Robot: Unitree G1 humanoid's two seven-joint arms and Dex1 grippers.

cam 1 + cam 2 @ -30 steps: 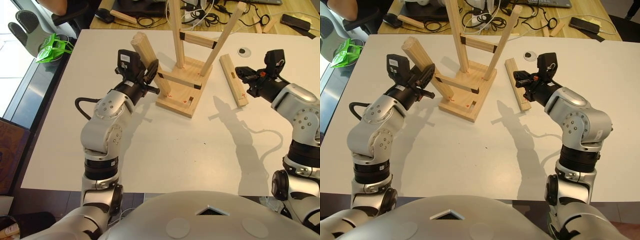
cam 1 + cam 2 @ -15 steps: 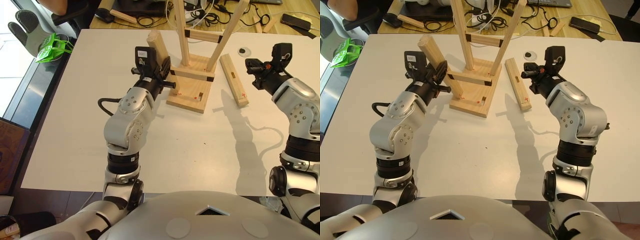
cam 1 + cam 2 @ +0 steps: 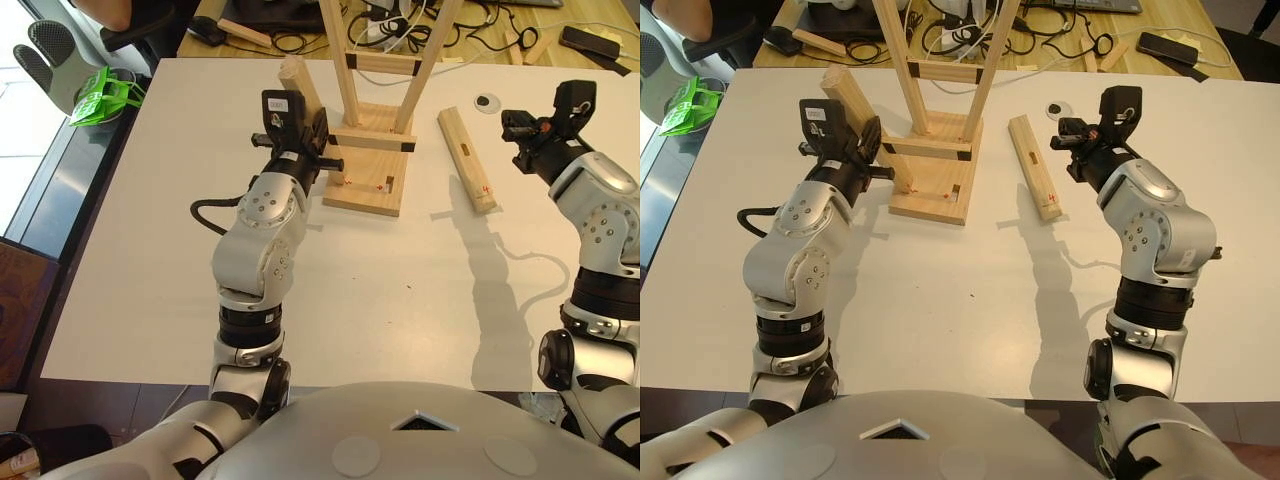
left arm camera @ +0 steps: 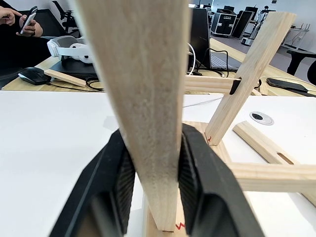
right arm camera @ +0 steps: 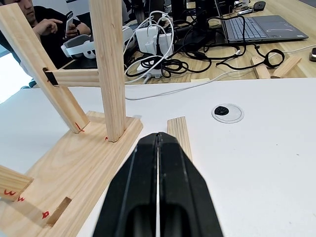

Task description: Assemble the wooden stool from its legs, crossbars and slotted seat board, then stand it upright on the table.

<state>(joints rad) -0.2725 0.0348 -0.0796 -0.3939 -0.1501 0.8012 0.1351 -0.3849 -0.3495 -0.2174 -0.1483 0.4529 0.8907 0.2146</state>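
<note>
Nearest, seat board: inverted on table, two upright legs socketed; stiff, probably light.
Loose leg: just beside board; take mid-length, across flat faces.
Left gripper: jaws pinching tilted leg around mid-length.
Right gripper: jaws pressed together, empty.

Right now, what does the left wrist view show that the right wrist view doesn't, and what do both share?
Only the left wrist view: the left gripper clamped on a pale wooden stool leg. Only the right wrist view: the right gripper, shut and empty, and an empty slot in the flat wooden seat board. Both: the loose slotted wooden leg lying on the white table, and a round grey grommet.
</note>
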